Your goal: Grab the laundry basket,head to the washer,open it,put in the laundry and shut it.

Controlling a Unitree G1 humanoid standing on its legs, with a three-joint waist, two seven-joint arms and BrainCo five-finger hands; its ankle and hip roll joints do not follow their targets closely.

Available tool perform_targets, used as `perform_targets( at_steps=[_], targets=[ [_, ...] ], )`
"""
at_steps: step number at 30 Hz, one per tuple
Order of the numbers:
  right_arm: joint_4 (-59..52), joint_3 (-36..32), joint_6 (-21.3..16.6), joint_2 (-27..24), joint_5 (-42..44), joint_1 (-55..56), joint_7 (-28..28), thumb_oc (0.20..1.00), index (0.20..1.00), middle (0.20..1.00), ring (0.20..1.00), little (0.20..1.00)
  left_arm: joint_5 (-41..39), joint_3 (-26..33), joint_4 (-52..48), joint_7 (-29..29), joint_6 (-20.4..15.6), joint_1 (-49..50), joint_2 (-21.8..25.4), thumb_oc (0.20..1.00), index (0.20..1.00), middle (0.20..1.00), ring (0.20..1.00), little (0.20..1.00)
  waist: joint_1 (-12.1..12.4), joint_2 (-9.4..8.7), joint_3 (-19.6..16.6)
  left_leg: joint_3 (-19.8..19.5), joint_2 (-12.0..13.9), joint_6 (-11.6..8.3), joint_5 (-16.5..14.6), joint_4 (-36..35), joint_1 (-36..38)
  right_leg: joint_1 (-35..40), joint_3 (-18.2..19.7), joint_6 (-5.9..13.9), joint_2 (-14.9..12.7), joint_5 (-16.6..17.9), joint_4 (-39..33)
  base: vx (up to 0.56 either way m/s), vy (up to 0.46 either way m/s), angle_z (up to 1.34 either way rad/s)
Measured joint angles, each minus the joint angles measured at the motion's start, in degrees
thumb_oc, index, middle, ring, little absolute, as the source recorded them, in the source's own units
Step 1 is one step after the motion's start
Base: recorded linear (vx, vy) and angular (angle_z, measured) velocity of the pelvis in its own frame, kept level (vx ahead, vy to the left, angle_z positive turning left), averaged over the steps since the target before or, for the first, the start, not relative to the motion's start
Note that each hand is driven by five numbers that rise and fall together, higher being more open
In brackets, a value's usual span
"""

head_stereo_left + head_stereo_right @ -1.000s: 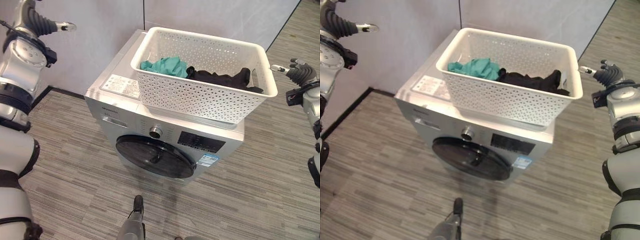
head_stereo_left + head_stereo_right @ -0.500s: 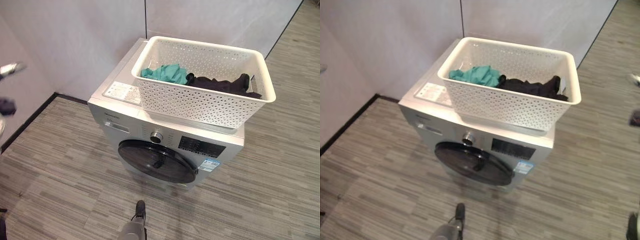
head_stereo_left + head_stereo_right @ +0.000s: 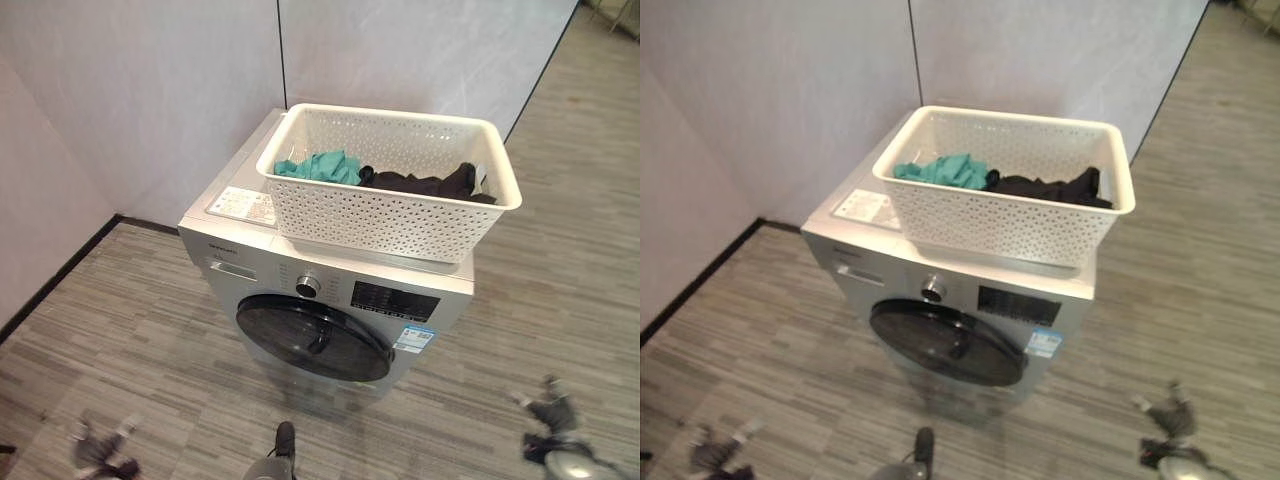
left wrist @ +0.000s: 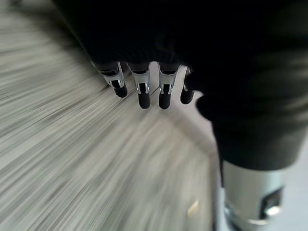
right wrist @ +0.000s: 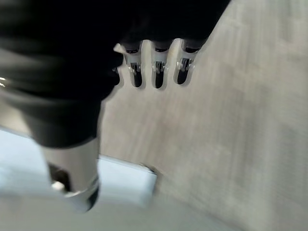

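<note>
Two hands: left hand (image 3: 100, 452) at 7 o'clock, right hand (image 3: 548, 412) at 5, both low, fingers loosely straight, holding nothing.
Washer (image 3: 330, 300): 12 o'clock, door (image 3: 313, 336) shut.
Basket (image 3: 390, 208): atop washer, laundry (image 3: 318, 166) inside.

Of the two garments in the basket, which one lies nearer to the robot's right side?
The black garment; the teal garment lies at the other end of the basket.
</note>
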Motion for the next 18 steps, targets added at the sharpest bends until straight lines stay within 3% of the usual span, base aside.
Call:
perform_targets(
  at_steps=[3, 5, 6, 7, 8, 10, 12, 13, 14, 16, 17, 18],
  targets=[
    [2.6, 8.5, 0.0, 3.6, 0.0, -0.9, 0.5, 1.0, 1.0, 1.0, 1.0, 1.0, -3.7, -4.3, 10.4, -2.0, 0.1, -2.9, -7.1, 1.0, 1.0, 1.0, 1.0, 1.0, 0.1, 1.39, 0.7, -0.6, 1.3, -0.5, -0.2, 0.0, -0.6, -0.2, -0.5, -1.28, 2.0, 0.5, -0.3, -0.07, -0.084, 0.16],
    [3.5, 12.8, 0.0, 4.3, 0.0, -2.3, 1.2, 1.0, 1.0, 1.0, 1.0, 1.0, -4.0, -5.4, 15.7, -2.4, 1.6, -6.0, -5.3, 1.0, 1.0, 1.0, 1.0, 1.0, -0.1, 1.81, 1.2, 0.1, 2.3, -3.17, -3.1, -0.3, -1.5, 0.0, -1.4, -2.74, 2.6, 2.2, -2.0, -0.09, -0.154, 0.25],
    [3.9, 13.9, 0.0, 5.0, 0.1, -2.7, 1.0, 1.0, 1.0, 1.0, 1.0, 1.0, -3.4, -6.6, 17.2, -2.7, 1.3, -6.5, -5.3, 1.0, 1.0, 1.0, 1.0, 1.0, 0.0, 0.4, 1.6, 1.1, 1.4, -1.47, -4.5, 2.3, -2.2, 0.3, -2.3, -3.67, 1.6, 3.1, -3.1, -0.11, -0.197, 0.35],
    [4.3, 15.5, 0.1, 3.0, 0.1, -3.7, 0.5, 1.0, 1.0, 1.0, 1.0, 1.0, -2.6, -9.9, 20.0, -2.7, 1.2, -6.6, -5.5, 1.0, 1.0, 1.0, 1.0, 1.0, -0.2, 3.17, 1.7, 0.8, 1.8, 0.32, -7.4, 5.2, -2.4, 0.3, -2.1, -3.81, 3.4, 2.6, -1.9, -0.04, -0.094, 0.3],
    [3.9, 17.1, 0.1, 2.3, 0.1, -3.9, 0.4, 1.0, 1.0, 1.0, 1.0, 1.0, -1.6, -12.8, 21.6, -3.1, 1.8, -6.7, -5.7, 1.0, 1.0, 1.0, 1.0, 1.0, -0.4, 4.32, 1.9, 0.8, 2.7, -0.6, -7.0, 5.0, -2.1, 0.0, -1.7, -3.84, 3.8, 1.1, -0.9, -0.09, -0.226, 0.33],
    [1.8, 20.0, 0.2, 1.9, -0.4, -4.0, 1.0, 1.0, 1.0, 1.0, 1.0, 1.0, -0.6, -12.3, 19.1, -3.3, 2.3, -5.4, -6.3, 1.0, 1.0, 1.0, 1.0, 1.0, -0.1, 4.63, 1.9, 1.0, 3.4, -2.59, -8.7, 3.3, -2.1, 0.1, -1.4, -5.37, 5.4, 3.1, -1.7, -0.08, -0.194, 0.29],
    [1.1, 22.6, 0.3, 1.4, -1.5, -4.9, 1.1, 1.0, 1.0, 1.0, 1.0, 1.0, 0.8, -12.4, 16.3, -3.3, 2.4, -4.9, -5.6, 1.0, 1.0, 1.0, 1.0, 1.0, 0.2, 3.36, 2.6, 1.3, 3.6, -2.99, -10.2, 3.3, -2.2, 0.3, -2.9, -6.23, 4.9, 4.1, -2.9, -0.08, -0.097, 0.23],
    [1.0, 23.7, 0.4, 1.6, -3.1, -6.7, 1.1, 1.0, 1.0, 1.0, 1.0, 1.0, 1.1, -12.1, 16.9, -3.1, 2.4, -4.8, -4.5, 1.0, 1.0, 1.0, 1.0, 1.0, 0.7, 0.91, 3.0, 0.6, 3.7, -2.53, -9.2, 6.0, -2.0, 0.5, -3.6, -7.22, 4.1, 5.2, -3.5, -0.15, -0.202, 0.1],
    [0.4, 24.2, 0.4, 1.2, -3.6, -7.5, 1.0, 1.0, 1.0, 1.0, 1.0, 1.0, 1.1, -12.1, 16.9, -3.0, 2.5, -4.8, -4.4, 1.0, 1.0, 1.0, 1.0, 1.0, 0.5, 0.19, 3.0, -0.3, 4.2, -2.67, -9.2, 8.2, -2.0, 0.0, -3.6, -7.47, 4.1, 5.4, -3.5, -0.15, -0.168, 0.0],
    [-1.6, 24.6, 0.8, -0.3, -4.7, -8.3, 0.9, 1.0, 1.0, 1.0, 1.0, 1.0, 1.2, -11.9, 16.8, -2.6, 2.2, -4.2, -4.3, 1.0, 1.0, 1.0, 1.0, 1.0, 0.5, 0.85, 2.8, -0.4, 5.0, -1.26, -7.2, 10.3, -1.7, -0.6, -4.6, -7.29, 5.5, 5.4, -3.1, -0.14, -0.098, 0.27],
    [-2.5, 25.5, 1.1, -2.4, -5.1, -8.5, 0.7, 1.0, 1.0, 1.0, 1.0, 1.0, 1.2, -11.9, 16.4, -2.3, 1.8, -4.4, -4.8, 1.0, 1.0, 1.0, 1.0, 1.0, 0.5, 2.02, 2.7, 0.0, 5.4, -0.08, -2.6, 10.8, -1.7, -1.3, -5.3, -7.02, 6.9, 5.3, -2.1, -0.12, -0.062, 0.71],
    [-2.4, 25.6, 1.3, -3.7, -5.8, -9.3, 0.7, 1.0, 1.0, 1.0, 1.0, 1.0, 1.2, -12.1, 16.0, -2.1, 1.6, -5.4, -4.9, 1.0, 1.0, 1.0, 1.0, 1.0, 0.0, 2.44, 3.6, 0.4, 5.6, -0.43, -1.4, 10.9, -2.6, -1.7, -6.4, -6.79, 7.2, 5.1, -0.7, -0.09, -0.051, 0.96]
  ],
)
